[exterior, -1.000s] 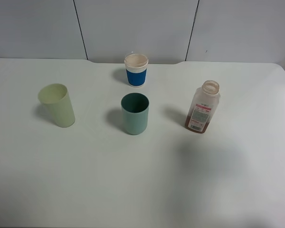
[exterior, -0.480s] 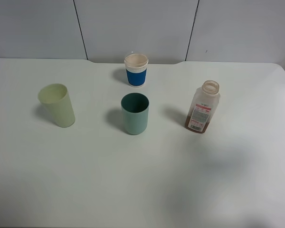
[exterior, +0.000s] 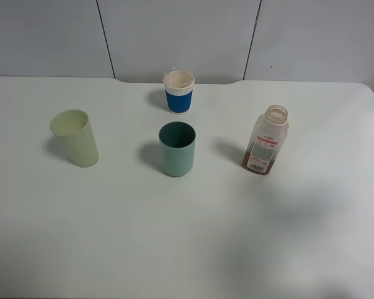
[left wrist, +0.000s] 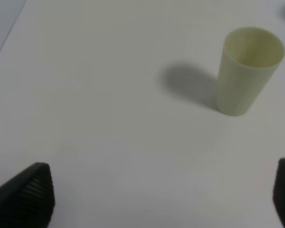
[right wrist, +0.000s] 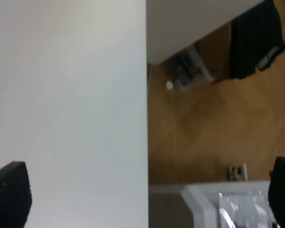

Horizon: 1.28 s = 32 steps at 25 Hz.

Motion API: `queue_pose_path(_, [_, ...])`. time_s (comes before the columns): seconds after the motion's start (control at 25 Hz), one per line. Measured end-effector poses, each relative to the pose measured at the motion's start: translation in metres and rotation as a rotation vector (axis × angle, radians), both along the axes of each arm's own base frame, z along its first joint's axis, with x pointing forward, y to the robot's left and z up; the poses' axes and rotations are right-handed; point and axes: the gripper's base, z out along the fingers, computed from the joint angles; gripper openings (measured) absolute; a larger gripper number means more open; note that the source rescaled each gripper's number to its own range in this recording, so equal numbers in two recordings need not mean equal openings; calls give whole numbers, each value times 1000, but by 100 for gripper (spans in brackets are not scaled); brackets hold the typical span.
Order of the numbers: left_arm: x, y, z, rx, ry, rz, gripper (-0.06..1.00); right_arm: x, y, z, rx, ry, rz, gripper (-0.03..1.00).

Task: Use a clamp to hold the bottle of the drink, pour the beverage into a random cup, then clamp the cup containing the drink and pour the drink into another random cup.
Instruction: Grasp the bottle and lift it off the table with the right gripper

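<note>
With the left gripper [left wrist: 154, 194] and right gripper [right wrist: 146, 192] wide open and empty, a glancing approach could topple the uncapped bottle [exterior: 265, 141].

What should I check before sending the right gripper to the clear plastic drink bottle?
1. Clear plastic bottle of brown drink upright and uncapped: ok.
2. Right gripper open and empty: ok.
3. Bottle in the right wrist view: not ok; it shows only the white table edge and the wooden floor.
4. Dark teal plastic cup, pale green plastic cup and blue-sleeved paper cup upright: ok.
5. Room around the bottle for the jaws: ok; nothing touches it.
6. Left gripper open, apart from the pale green cup: ok.
</note>
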Motion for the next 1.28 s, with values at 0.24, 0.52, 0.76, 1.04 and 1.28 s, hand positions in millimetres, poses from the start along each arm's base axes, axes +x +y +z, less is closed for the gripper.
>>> queue_pose_path(0.24, [0, 0, 0, 0, 0, 0, 76, 13, 9, -25, 68, -67, 55, 100])
queue_pose_path(0.52, [0, 0, 0, -1, 0, 1, 76, 16, 9, -45, 63, -52, 55, 100])
queue_pose_path(0.76, [0, 0, 0, -1, 0, 1, 76, 17, -1, -44, 41, -110, -35, 100])
queue_pose_path(1.04, [0, 0, 0, 0, 0, 0, 76, 17, -9, -41, 0, -165, -94, 100])
queue_pose_path(1.28, [0, 0, 0, -1, 0, 0, 76, 17, -7, -78, -18, -89, -46, 100])
